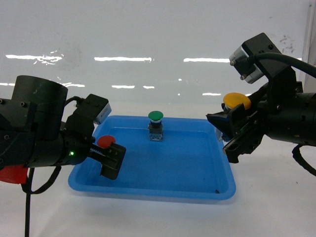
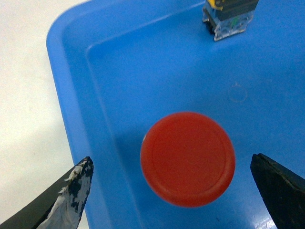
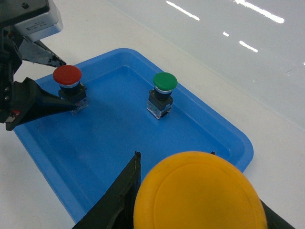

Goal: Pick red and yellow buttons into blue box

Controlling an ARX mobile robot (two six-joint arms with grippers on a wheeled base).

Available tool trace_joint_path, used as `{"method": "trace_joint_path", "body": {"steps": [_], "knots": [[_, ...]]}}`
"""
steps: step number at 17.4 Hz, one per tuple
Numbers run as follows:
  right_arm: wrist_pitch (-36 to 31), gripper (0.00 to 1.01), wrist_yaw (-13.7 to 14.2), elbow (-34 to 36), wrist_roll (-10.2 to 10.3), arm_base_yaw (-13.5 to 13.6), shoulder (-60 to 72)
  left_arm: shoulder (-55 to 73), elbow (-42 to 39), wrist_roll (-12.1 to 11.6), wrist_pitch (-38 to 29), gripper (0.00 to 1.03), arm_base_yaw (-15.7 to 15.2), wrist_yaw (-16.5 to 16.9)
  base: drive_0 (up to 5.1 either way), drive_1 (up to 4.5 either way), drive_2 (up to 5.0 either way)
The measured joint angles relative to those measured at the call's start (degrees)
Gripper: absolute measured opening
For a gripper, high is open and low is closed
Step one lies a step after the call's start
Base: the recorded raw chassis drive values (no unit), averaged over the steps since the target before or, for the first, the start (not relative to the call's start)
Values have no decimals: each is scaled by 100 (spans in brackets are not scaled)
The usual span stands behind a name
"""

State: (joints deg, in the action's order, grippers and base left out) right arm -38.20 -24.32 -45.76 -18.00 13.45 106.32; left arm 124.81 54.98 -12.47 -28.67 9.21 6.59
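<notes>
The red button (image 1: pixel 105 141) stands upright in the left part of a shallow blue tray (image 1: pixel 197 163). My left gripper (image 1: pixel 109 153) is open, one finger on each side of the red cap (image 2: pixel 187 157) with a gap to both. In the right wrist view the red button (image 3: pixel 67 75) shows between those fingers. My right gripper (image 1: pixel 219 131) is shut on the yellow button (image 1: pixel 236 100), held in the air over the tray's right edge. Its yellow cap (image 3: pixel 200 195) hides its body in the right wrist view. No other blue box is in view.
A green-capped button (image 1: pixel 155 116) stands upright at the tray's back middle, also seen in the right wrist view (image 3: pixel 165 81). The tray (image 3: pixel 109 143) lies on a glossy white table (image 1: pixel 158 69).
</notes>
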Motion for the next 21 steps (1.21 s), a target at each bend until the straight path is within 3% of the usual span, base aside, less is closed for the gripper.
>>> {"method": "trace_joint_path", "body": {"steps": [12,19,21], "knots": [[-2,36,0,0,0,2,0,302,501,7,341,98,-4,138,0,0,0],[-2,36,0,0,0,2,0,529,796,-28,645,98,-17,50,0,0,0],[-2,36,0,0,0,0,0,529,796,-42,649,74,-22,48,0,0,0]]}}
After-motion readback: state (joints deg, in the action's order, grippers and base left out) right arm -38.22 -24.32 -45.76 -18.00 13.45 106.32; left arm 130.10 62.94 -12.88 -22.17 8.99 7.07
